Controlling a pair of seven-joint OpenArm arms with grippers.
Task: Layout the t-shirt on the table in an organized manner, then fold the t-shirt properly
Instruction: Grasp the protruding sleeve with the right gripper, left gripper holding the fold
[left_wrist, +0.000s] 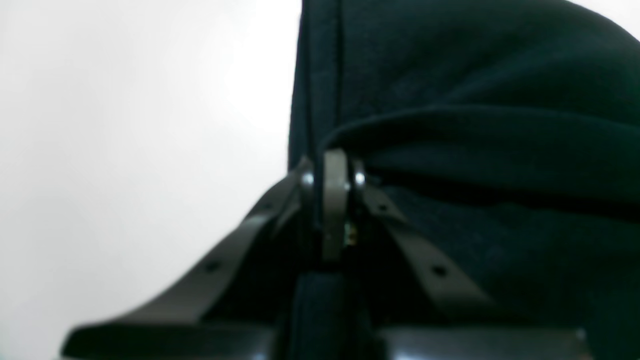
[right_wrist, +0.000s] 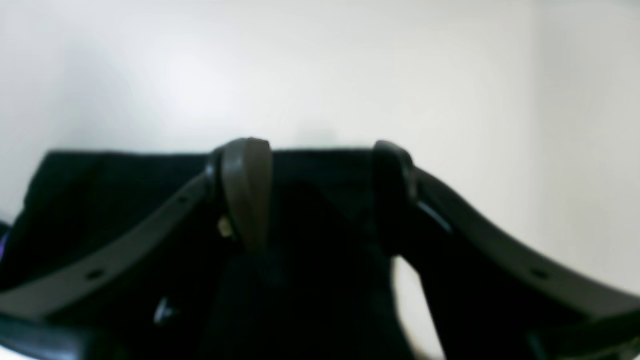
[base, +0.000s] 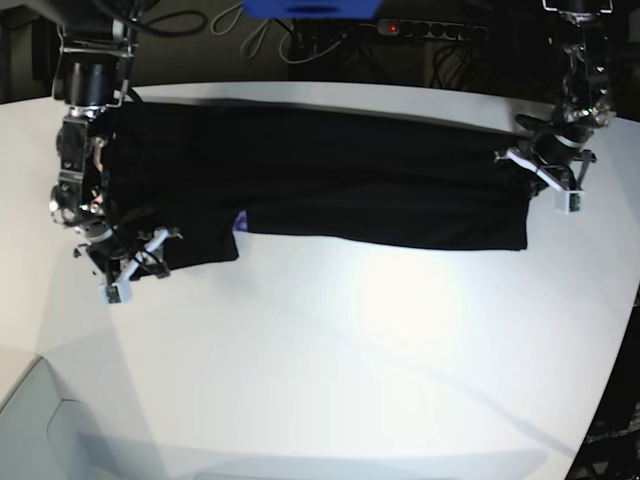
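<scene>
Shirt stretched between two pincers

Counter (base: 330, 340), white, carries the t-shirt (base: 330, 175) — a long black band across its far half. Left pincer (left_wrist: 334, 172) is clamped on a fold at one end. Right pincer (right_wrist: 315, 190) sits over the opposite end with its tips apart — cloth lies between them.

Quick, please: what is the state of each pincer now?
Left pincer: closed on a fold of the t-shirt.
Right pincer: open, fingers apart over the t-shirt's edge, holding nothing.
</scene>
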